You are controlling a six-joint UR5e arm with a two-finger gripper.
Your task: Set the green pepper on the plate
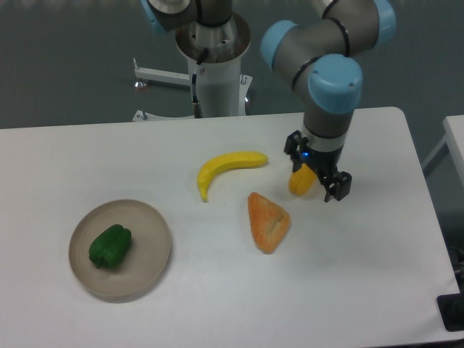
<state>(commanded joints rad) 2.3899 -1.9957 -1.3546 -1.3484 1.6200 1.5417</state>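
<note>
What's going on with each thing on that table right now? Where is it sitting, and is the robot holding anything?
green pepper: lying on the plate, left of its centre.
plate: flat on the table, holding only the green pepper.
banana: lying on the table, untouched.
orange wedge-shaped item: lying on the table, untouched.
yellow-orange pepper: between the jaws; whether lifted, cannot tell.
gripper: pointing down, jaws on either side of the yellow-orange pepper.
</note>
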